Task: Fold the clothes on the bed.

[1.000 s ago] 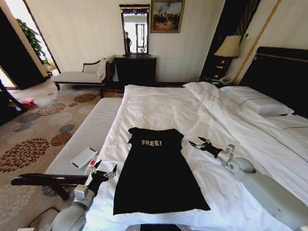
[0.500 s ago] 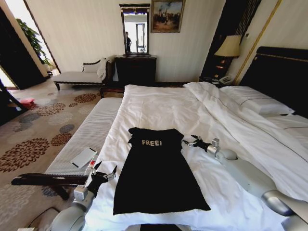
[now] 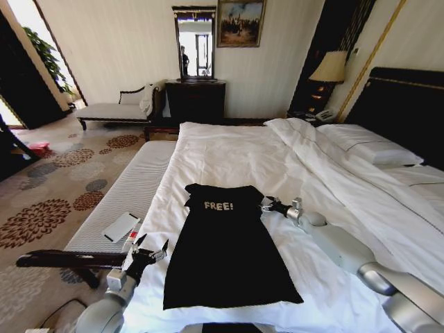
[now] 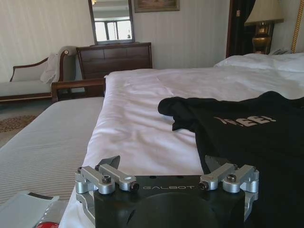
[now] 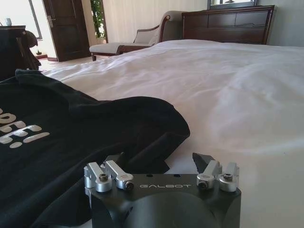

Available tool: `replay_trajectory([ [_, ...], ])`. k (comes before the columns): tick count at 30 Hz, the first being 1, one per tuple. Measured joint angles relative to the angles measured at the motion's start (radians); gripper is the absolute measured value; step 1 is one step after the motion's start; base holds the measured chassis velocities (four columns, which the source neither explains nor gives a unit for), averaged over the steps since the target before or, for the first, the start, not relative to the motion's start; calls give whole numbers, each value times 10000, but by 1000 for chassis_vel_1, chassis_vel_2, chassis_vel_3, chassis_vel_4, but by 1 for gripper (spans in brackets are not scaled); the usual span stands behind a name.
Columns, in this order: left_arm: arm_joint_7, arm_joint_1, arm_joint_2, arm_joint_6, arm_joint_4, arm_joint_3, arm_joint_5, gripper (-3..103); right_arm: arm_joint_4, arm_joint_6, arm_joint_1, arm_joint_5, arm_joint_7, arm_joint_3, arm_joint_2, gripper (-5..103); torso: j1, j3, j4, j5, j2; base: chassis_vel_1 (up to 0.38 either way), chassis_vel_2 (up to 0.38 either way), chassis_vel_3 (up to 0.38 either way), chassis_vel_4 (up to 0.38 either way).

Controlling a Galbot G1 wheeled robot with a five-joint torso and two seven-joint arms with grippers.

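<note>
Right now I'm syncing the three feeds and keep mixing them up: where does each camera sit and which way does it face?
Head view: from the robot's head, looking down over the bed at the black top; both arms show, left hand open at the mattress edge, right hand at the top's sleeve.
Left wrist view: low behind the open left hand, facing across the duvet toward the dresser.
Right wrist view: low behind the open right hand, facing the sleeve.
All three share the top's "FREE!" lettering.
</note>
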Motion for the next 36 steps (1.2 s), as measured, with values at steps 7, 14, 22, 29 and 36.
replay_trajectory([
  [7,49,99,-119,-99,67,0,21,100,164,-60,-12,193,82,4,-212,57,-1,0,0,0,0,0,0,0,0],
  [14,49,80,-147,-109,62,-12,26,100,411,-78,-66,228,146,-44,-394,36,0,0,-1,1,0,0,0,0,0],
  [22,48,256,-256,-219,48,-110,44,100,663,-122,-86,222,292,-80,-493,3,0,0,1,2,0,0,0,0,0],
  [29,58,265,-300,-297,45,-172,36,100,1265,-35,95,-491,253,-108,-964,0,0,0,-3,1,0,0,0,0,0],
  [36,54,219,-346,-287,-54,-115,41,100,1543,200,813,-1889,236,-642,-1104,0,-1,0,1,-2,1,0,0,0,0],
])
